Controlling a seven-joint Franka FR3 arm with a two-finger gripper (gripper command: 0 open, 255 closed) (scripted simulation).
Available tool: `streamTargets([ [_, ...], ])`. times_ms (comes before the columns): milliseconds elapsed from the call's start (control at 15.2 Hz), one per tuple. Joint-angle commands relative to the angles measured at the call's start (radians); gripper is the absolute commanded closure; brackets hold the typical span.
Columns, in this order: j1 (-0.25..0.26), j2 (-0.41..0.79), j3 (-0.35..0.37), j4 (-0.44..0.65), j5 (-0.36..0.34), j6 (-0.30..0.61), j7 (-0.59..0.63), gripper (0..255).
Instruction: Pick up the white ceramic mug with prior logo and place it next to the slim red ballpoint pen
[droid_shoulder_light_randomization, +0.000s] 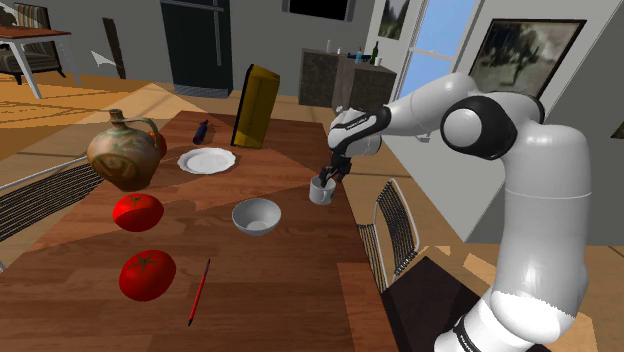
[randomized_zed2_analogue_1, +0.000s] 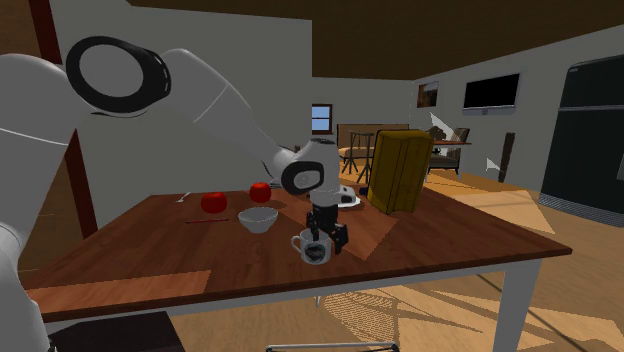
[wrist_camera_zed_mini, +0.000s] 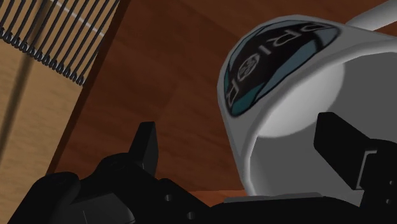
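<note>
Gripper (droid_shoulder_light_randomization: 331, 176) spread astride mug (droid_shoulder_light_randomization: 321, 192) rim, not pinching. Risk: uneven closing tips mug, which stands near the table (droid_shoulder_light_randomization: 280, 295) edge.

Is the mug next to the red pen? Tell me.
No: the mug sits at the pincer, far from the pen, with the bowl between them.
</note>
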Motion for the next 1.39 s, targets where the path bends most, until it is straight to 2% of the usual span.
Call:
streamTargets([
  [0,0.000,0.003,0.001,-0.001,0.001,0.004,-0.001,0],
  [330,0.000,0.003,0.001,-0.001,0.001,0.004,-0.001,0],
  [396,0.000,0.003,0.001,-0.001,0.001,0.004,-0.001,255],
  [990,0.000,0.003,0.001,-0.001,0.001,0.004,-0.001,255],
  [1320,0.005,-0.037,-0.007,0.012,-0.013,-0.047,0.013,255],
])
